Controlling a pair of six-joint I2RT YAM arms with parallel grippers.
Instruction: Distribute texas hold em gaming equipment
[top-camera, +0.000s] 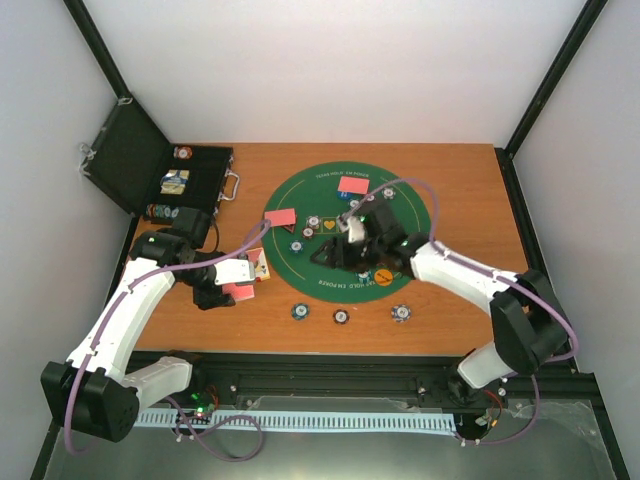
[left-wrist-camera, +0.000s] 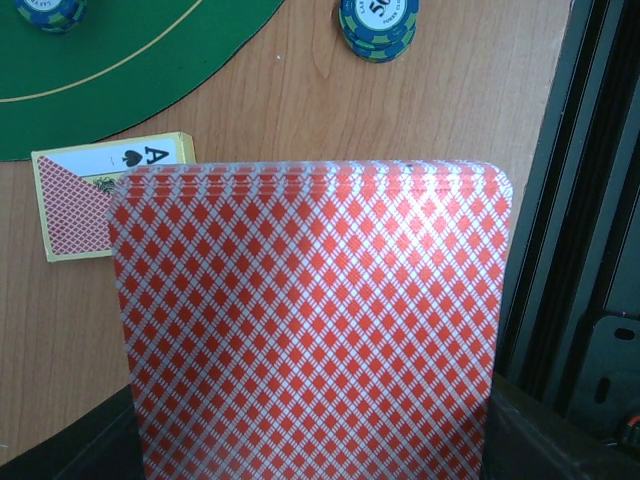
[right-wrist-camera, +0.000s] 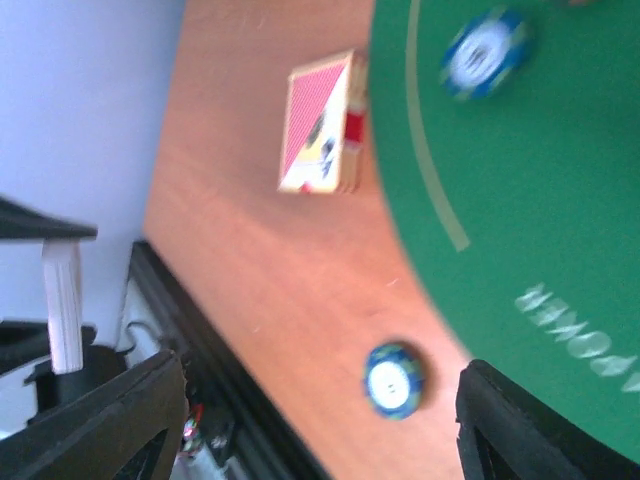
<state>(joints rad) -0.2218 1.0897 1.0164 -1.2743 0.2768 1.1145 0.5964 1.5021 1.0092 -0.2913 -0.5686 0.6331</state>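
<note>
Chips (top-camera: 340, 316) on wooden table (top-camera: 470, 180), white walls (top-camera: 330, 70)

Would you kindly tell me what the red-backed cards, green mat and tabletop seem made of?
Red-backed cards: probably coated paper or plastic, glossy, with sheen near the top edge.
Green mat: likely felt, matte, no glare.
Tabletop: wood-grain finish, maybe laminate.

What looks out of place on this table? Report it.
Nothing is spilled or damaged. Mildly odd: the card box lies skewed on bare wood beside the green mat, and three chips sit off the mat toward the front edge.
</note>
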